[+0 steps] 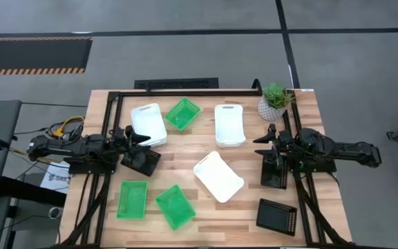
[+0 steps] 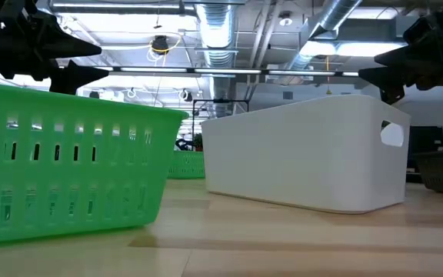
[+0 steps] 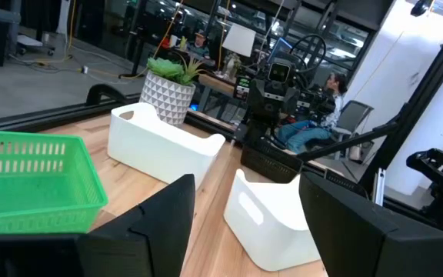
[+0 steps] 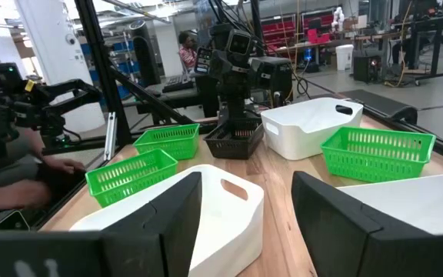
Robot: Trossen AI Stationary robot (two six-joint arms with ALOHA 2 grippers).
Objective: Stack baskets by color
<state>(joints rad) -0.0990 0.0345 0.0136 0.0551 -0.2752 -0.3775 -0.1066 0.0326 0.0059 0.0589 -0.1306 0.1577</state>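
The left gripper (image 1: 148, 137) and the right gripper (image 1: 256, 142) both hang partly open above the wooden table (image 1: 206, 221), holding nothing, with baskets scattered around.

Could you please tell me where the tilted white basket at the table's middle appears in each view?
High view: tilted white basket, table centre, towards front.
Low view: right of centre.
Left wrist view: nearest white one.
Right wrist view: nearest white one.
Shared landmark: the wooden table.
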